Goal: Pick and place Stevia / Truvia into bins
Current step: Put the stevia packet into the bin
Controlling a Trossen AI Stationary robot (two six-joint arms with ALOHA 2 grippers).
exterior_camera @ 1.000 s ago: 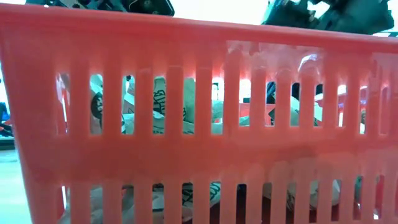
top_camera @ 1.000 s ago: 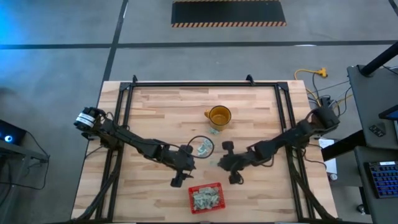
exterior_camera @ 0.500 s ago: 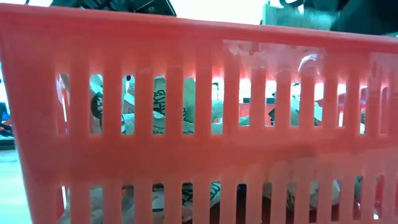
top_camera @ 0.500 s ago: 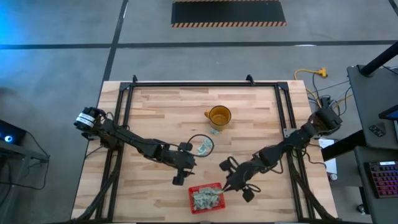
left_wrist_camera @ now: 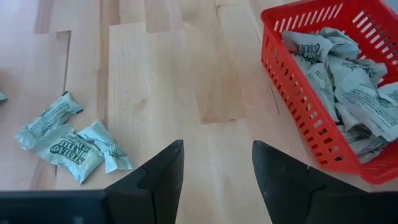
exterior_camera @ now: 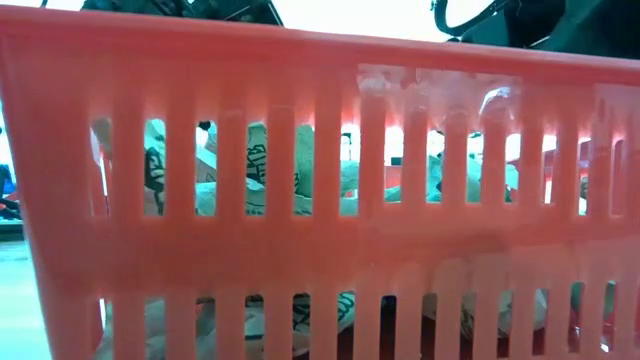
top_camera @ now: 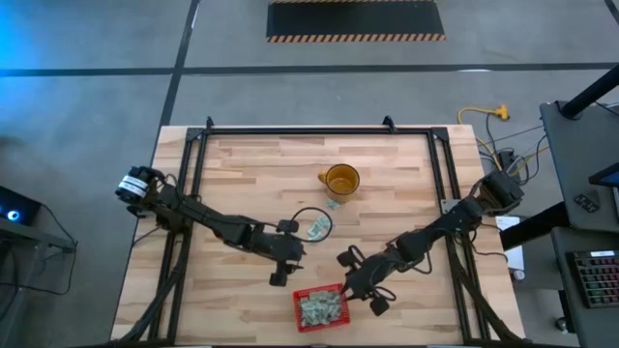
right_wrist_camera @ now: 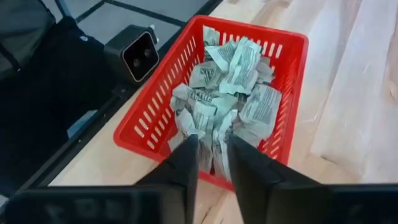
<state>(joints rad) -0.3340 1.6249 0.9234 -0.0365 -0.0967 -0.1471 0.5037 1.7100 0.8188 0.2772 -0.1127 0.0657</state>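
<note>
The red basket (top_camera: 319, 307) stands near the table's near edge, holding several pale green and white Stevia packets (right_wrist_camera: 239, 93); its slotted wall (exterior_camera: 300, 240) fills the low view. My right gripper (top_camera: 350, 286) hangs at the basket's right far corner, slightly open. My left gripper (top_camera: 280, 269) hovers open over bare wood left of the basket (left_wrist_camera: 323, 93). Three loose packets (left_wrist_camera: 68, 140) lie flat on the table near it, also seen in the high view as loose packets (top_camera: 316, 228). My right gripper (right_wrist_camera: 212, 149) is parting its two fingers (right_wrist_camera: 185, 163), coming slanting down from the table's right. The fingers reach over the basket's near rim in the right wrist view, to the pile inside.
A translucent amber mug (top_camera: 340, 180) stands mid-table, with a packet (top_camera: 332, 203) beside it. A thin black cable loop on my left gripper hangs above the loose packets. A small camera block (right_wrist_camera: 138, 53) sits at the table's near edge beside the basket. Bare wood lies left and right.
My right gripper has travelled from mid-table, right of the loose packets, toward the near edge and then a little left, up to the basket's right far corner.
</note>
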